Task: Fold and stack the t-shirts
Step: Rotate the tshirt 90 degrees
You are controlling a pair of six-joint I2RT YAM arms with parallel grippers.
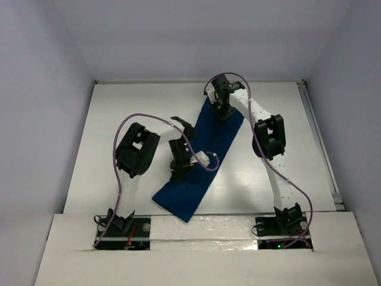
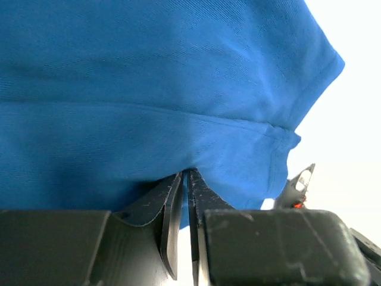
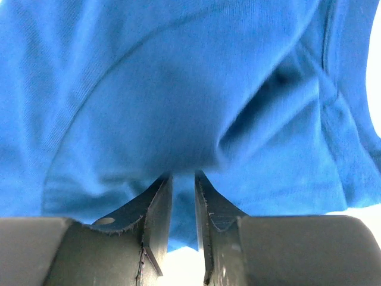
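Mid-fold, judging by the lie of things: dark navy blue short-sleeved cloth t-shirt (image 1: 191, 192) already narrowed to a long slanted strip on the flat white surface (image 1: 143, 101), w/ no stack begun and no 2nd shirt in view. Chest print not visible from any view.

Left tool (image 1: 178, 168) at the strip's edge approx. mid-length. In the left wrist view, left tool (image 2: 186, 176) pressed nearly together, thin slit only, not pinching yet, tips just over the cloth. Stitched hem (image 2: 238, 122) running across just beyond the tips, dropping to a rounded corner off to the tool's right, bare surface past that.

Right tool (image 1: 224, 113) at the strip's far end. In the right wrist view, right tool (image 3: 183, 176) narrowed to a small gap w/ nothing in it; cloth lies below the tips, not pinched either. Curved seam (image 3: 89, 101) ahead and to the tool's left.

Next, probably: close both tools briefly, open them again, move the right arm away, leave the strip lying much as it is.

Fabric: soft fine-knit jersey, matte, limp, likely to sag and bunch between grips. Hems thicker, double-stitched.
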